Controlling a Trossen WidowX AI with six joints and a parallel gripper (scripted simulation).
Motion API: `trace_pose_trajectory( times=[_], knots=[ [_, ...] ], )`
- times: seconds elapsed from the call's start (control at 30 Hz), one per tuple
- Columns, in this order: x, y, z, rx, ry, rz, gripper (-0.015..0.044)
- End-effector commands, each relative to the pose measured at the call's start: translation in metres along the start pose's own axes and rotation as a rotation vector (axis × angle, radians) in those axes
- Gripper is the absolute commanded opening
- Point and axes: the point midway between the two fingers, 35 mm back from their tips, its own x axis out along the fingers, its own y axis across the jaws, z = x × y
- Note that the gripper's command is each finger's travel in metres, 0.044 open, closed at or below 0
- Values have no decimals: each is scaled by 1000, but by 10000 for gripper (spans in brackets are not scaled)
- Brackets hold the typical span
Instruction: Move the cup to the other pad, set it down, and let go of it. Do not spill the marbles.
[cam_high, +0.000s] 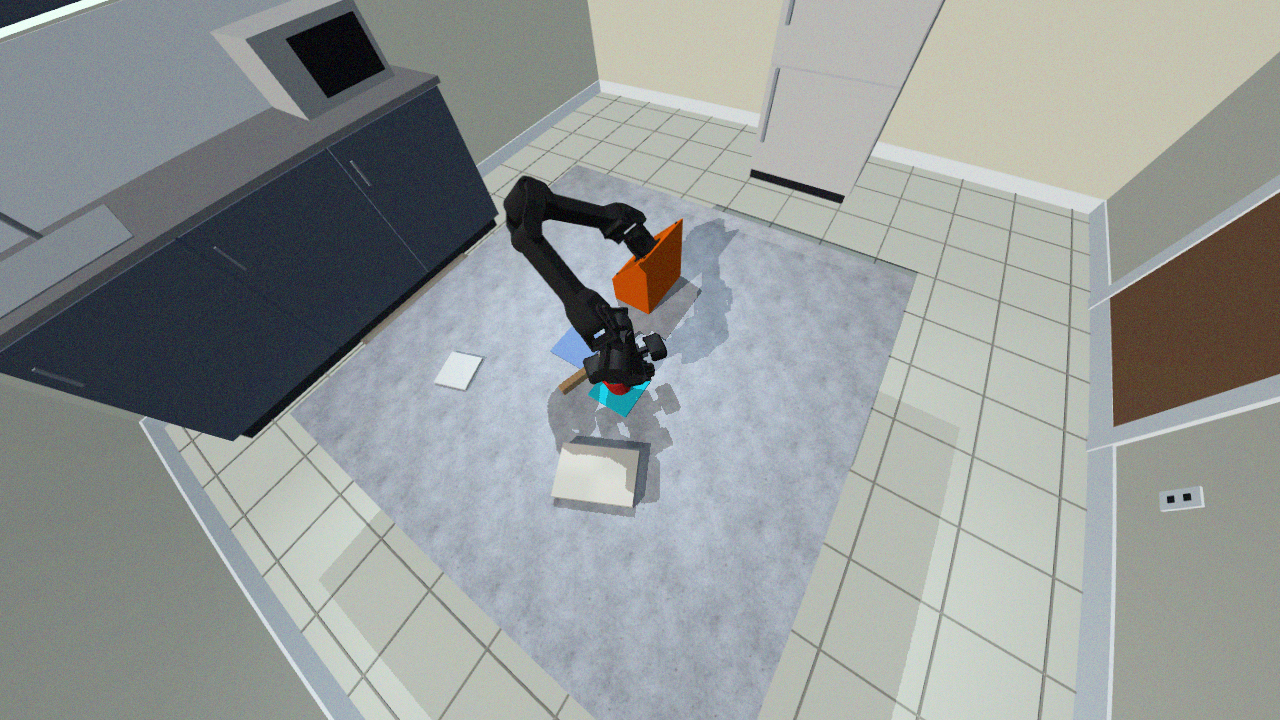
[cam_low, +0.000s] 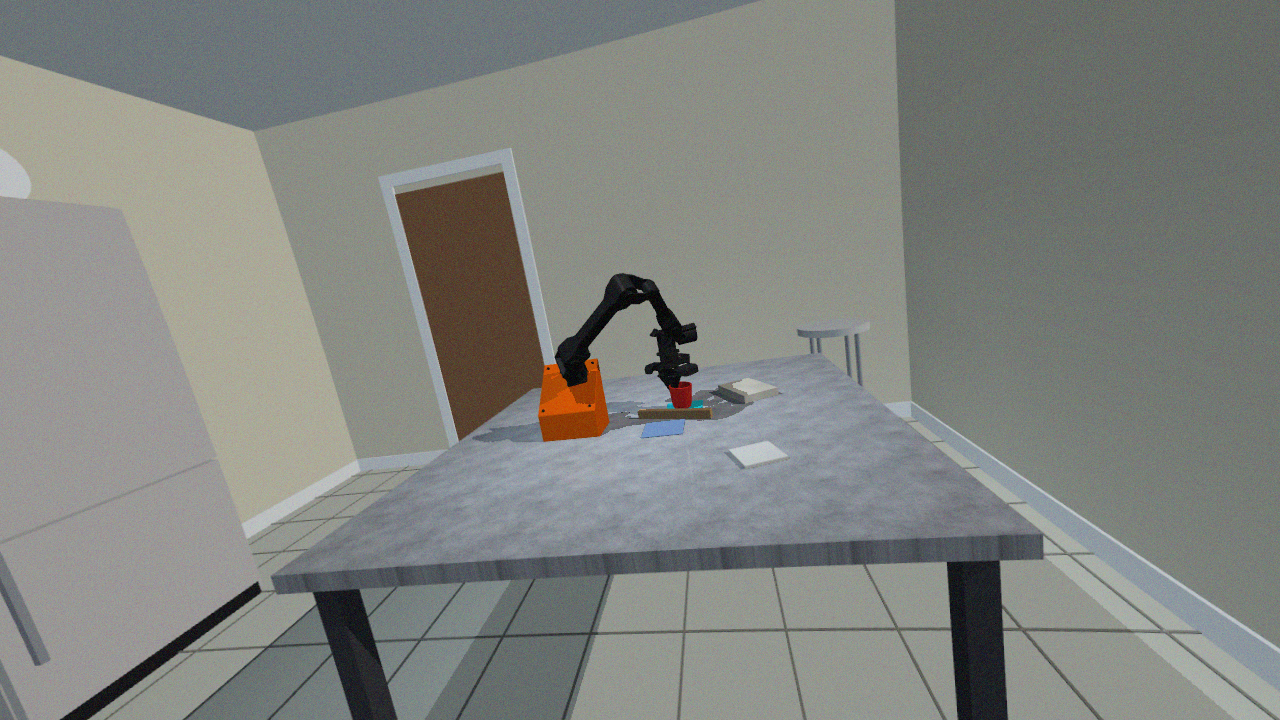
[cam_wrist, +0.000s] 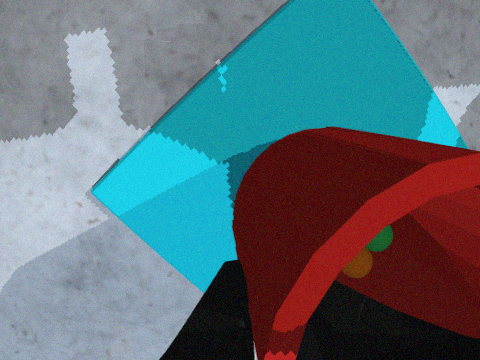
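A red cup (cam_high: 615, 388) (cam_low: 682, 394) (cam_wrist: 300, 200) is upright over the cyan pad (cam_high: 625, 407) (cam_low: 698, 404) (cam_wrist: 320, 75). Whether its base touches the pad is hidden. A green marble (cam_wrist: 382, 238) and an orange marble (cam_wrist: 358, 264) show inside the cup in the wrist view. My gripper (cam_low: 674, 385) is shut on the cup's wall; its black fingers show at the bottom of the wrist view. The blue pad (cam_high: 571, 347) (cam_low: 663, 428) lies nearer the arm's base, partly hidden by the arm in the top view.
A wooden bar (cam_high: 572, 382) (cam_low: 671, 414) lies between the two pads. A cream box (cam_high: 596, 474) (cam_low: 748, 390) lies beyond the cyan pad. A white tile (cam_high: 459, 370) (cam_low: 758, 454) lies off to the side. The orange base block (cam_high: 657, 268) (cam_low: 572, 413) carries the arm.
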Motion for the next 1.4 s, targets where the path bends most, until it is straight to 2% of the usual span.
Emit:
trace_pose_trajectory(
  times=[0.0,0.23,0.4,0.7,1.37],
  knots=[
    [0,-1,0,2,-1,0,0],
    [0,-1,0,2,-1,0,0],
    [0,-1,0,2,-1,0,128],
    [-3,-1,0,2,-1,0,128],
    [-37,-1,2,-3,1,0,128]
  ],
)
